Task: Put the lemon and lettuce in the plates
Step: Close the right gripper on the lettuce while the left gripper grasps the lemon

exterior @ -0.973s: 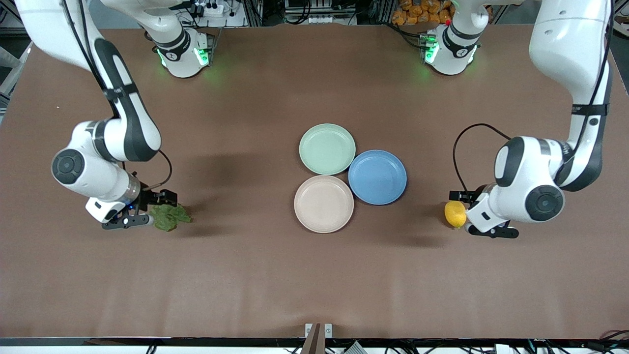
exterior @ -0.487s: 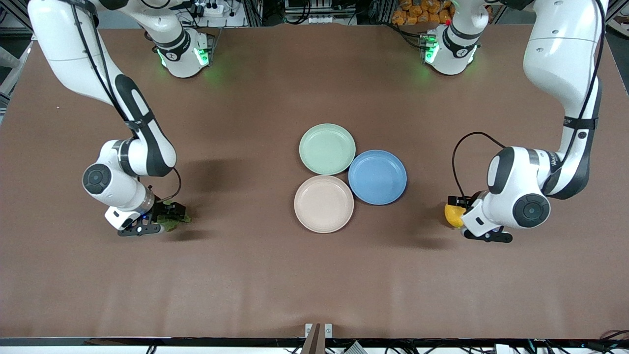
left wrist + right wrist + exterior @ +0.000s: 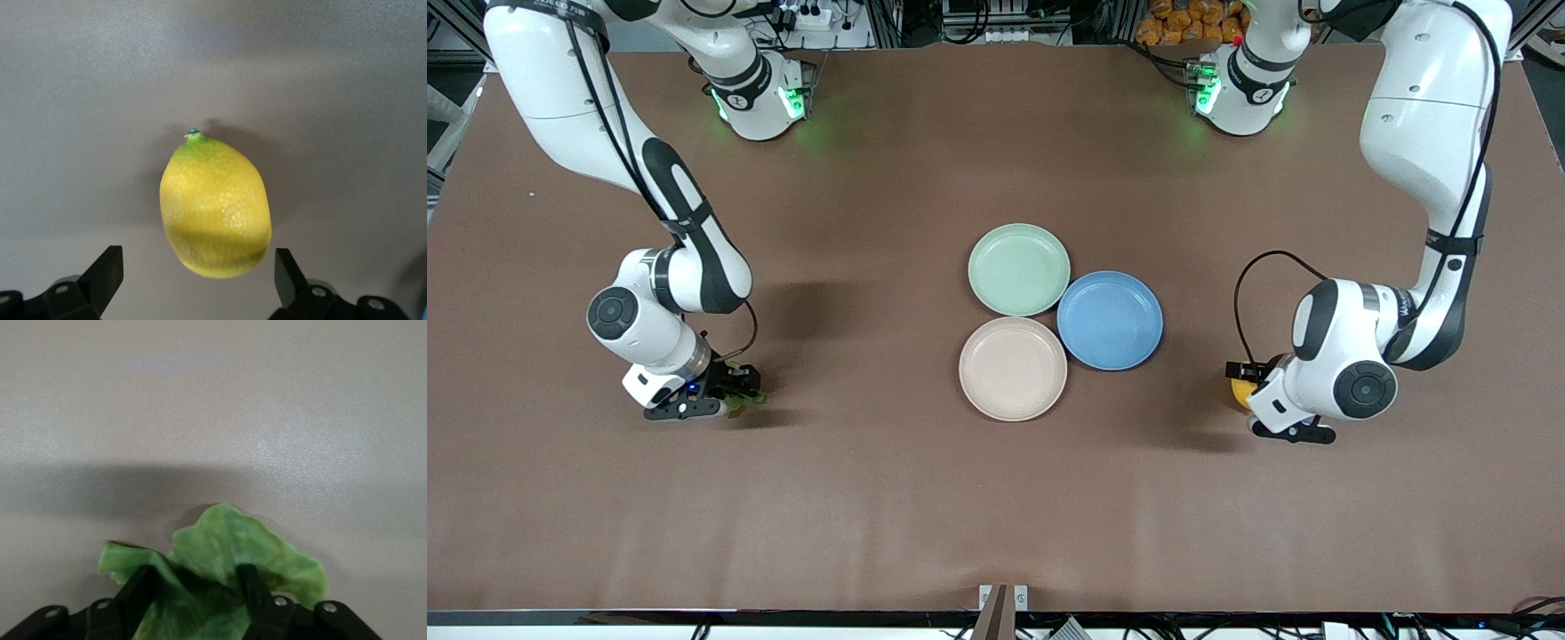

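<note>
The yellow lemon [image 3: 1237, 392] lies on the brown table toward the left arm's end. My left gripper [image 3: 1267, 402] is low over it and covers most of it. In the left wrist view the lemon [image 3: 215, 207] lies between the open fingers [image 3: 105, 272], which do not touch it. The green lettuce [image 3: 743, 401] lies toward the right arm's end, mostly under my right gripper [image 3: 713, 393]. In the right wrist view the fingers [image 3: 139, 587] stand apart and press into the crinkled leaf [image 3: 233, 550]. The mint plate [image 3: 1019, 268] and the beige plate [image 3: 1013, 368] sit mid-table, both empty.
An empty blue plate [image 3: 1110, 320] touches both other plates on the side toward the left arm's end. The two arm bases stand along the table edge farthest from the front camera. Bare brown table [image 3: 889, 498] surrounds the plates.
Both arms have come down and moved in. The right gripper has slid onto the lettuce and hides most of it. The left gripper has moved over the lemon, not yet around it.
</note>
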Robot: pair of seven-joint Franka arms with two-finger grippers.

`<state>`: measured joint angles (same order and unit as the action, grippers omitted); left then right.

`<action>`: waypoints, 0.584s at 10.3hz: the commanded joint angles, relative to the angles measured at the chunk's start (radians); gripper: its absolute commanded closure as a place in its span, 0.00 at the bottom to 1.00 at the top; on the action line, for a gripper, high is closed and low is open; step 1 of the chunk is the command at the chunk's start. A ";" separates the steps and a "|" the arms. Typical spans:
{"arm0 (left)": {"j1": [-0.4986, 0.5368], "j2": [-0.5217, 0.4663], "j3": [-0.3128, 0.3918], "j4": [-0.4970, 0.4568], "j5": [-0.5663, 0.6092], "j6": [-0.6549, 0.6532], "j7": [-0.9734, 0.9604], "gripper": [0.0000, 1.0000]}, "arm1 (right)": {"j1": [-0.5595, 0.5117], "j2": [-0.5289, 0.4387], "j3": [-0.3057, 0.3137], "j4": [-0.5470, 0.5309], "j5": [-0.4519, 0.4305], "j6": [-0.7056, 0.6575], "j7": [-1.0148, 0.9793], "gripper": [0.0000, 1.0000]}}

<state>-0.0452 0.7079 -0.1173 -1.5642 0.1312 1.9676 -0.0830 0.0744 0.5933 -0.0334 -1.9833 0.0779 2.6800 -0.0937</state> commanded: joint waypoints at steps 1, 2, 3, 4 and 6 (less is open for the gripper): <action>-0.010 0.028 0.002 0.019 0.027 0.020 0.002 0.00 | 0.007 -0.009 -0.002 0.003 0.014 -0.020 0.081 1.00; -0.010 0.036 0.002 0.019 0.027 0.033 0.000 0.00 | 0.015 -0.030 0.001 0.027 0.014 -0.091 0.127 1.00; -0.010 0.042 0.002 0.019 0.028 0.045 0.002 0.00 | 0.024 -0.052 0.003 0.058 0.014 -0.167 0.176 1.00; -0.010 0.045 0.002 0.019 0.028 0.057 0.002 0.00 | 0.034 -0.073 0.004 0.078 0.014 -0.227 0.192 1.00; 0.002 0.059 0.002 0.026 0.024 0.100 0.020 0.25 | 0.039 -0.136 0.017 0.110 0.014 -0.332 0.213 1.00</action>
<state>-0.0488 0.7471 -0.1166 -1.5626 0.1330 2.0443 -0.0829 0.1121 0.5226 -0.0258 -1.8782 0.0785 2.4244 0.0962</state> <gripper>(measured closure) 0.013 0.952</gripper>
